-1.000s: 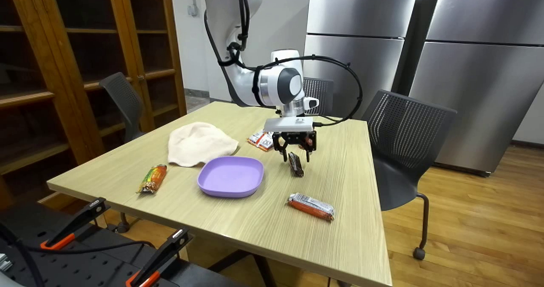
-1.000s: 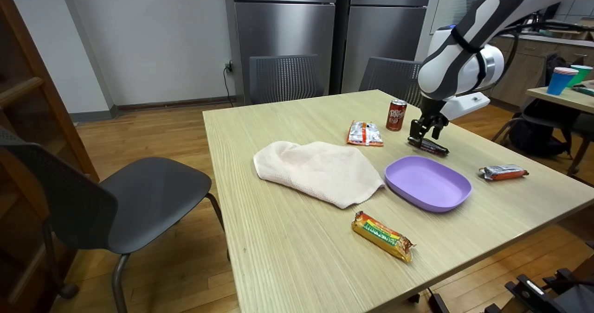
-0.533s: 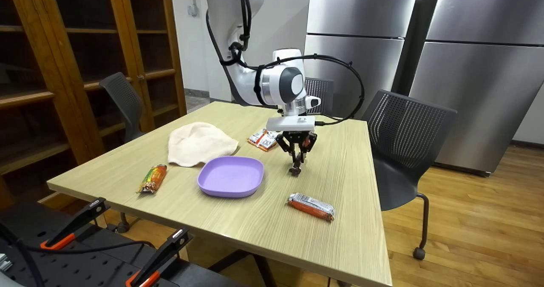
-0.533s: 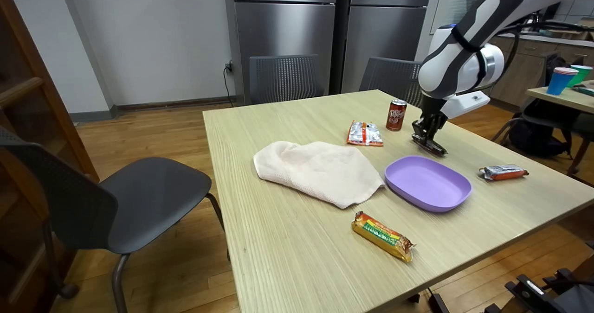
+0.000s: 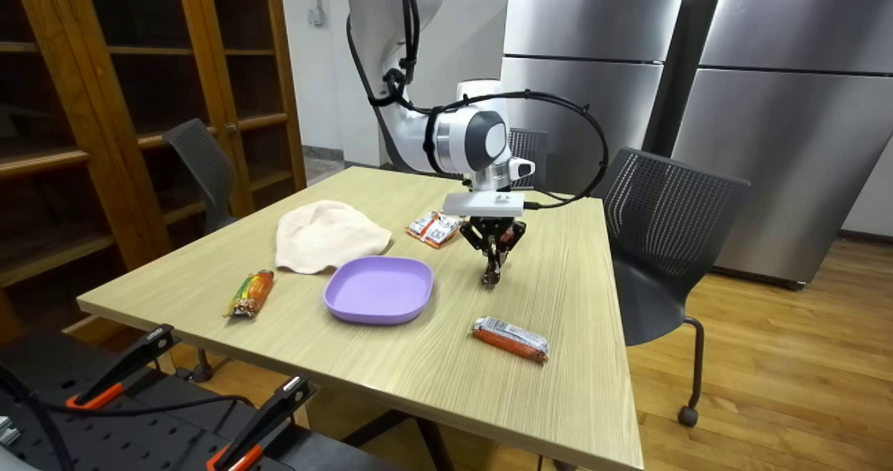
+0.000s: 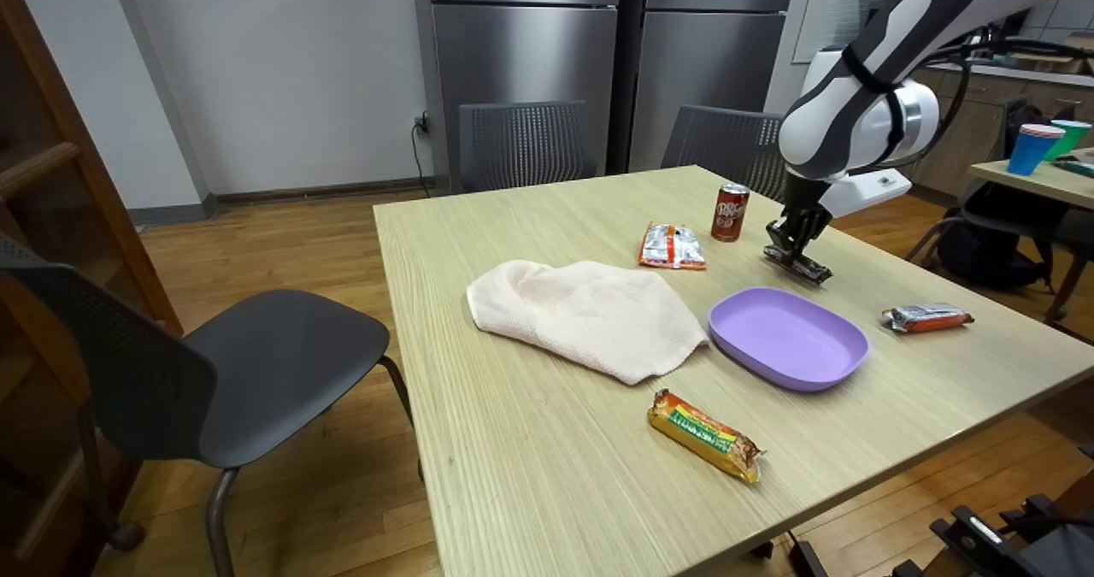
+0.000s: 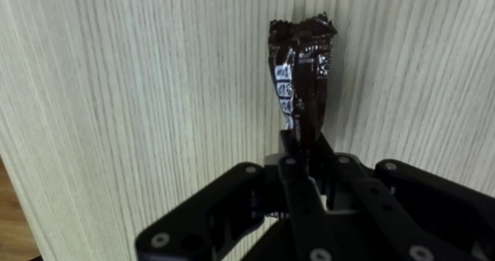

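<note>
The gripper [image 7: 304, 142] pinches a dark snack bar [image 7: 307, 79] partway along, across its narrow width; the bar is on or just above the table [image 6: 530, 440], I cannot tell which, near the purple plate [image 6: 791, 338]; it looks light, probably slippery, likely firm yet crushable; mid-length seems a better hold than the crimped end [image 7: 301, 29].

On the pale table [image 6: 530, 457] below me I list: cream cloth [image 6: 585, 314], purple dish [image 6: 789, 338], red can [image 6: 729, 215], silver-orange packet [image 6: 672, 248], gold-wrapped snack [image 6: 705, 436], silver-red snack [image 6: 927, 317].
</note>
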`<control>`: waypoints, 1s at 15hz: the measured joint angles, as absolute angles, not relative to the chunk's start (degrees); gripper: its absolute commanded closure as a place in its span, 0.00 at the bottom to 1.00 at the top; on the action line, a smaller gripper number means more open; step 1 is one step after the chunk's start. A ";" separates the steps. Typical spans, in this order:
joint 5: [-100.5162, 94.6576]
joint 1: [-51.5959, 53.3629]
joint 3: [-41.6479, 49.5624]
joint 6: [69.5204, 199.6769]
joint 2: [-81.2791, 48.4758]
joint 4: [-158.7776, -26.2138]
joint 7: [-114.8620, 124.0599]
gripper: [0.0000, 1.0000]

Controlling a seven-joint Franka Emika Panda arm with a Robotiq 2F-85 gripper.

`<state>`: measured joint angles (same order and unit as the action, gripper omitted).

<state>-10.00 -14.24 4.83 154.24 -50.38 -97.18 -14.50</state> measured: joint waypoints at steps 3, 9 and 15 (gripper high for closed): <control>-10.01 -14.13 4.83 154.99 -49.31 -97.58 -14.50 0.97; -10.26 -12.37 5.18 157.59 -43.94 -103.41 -14.49 0.97; -11.52 -6.77 8.03 160.86 -37.28 -113.95 -12.82 0.97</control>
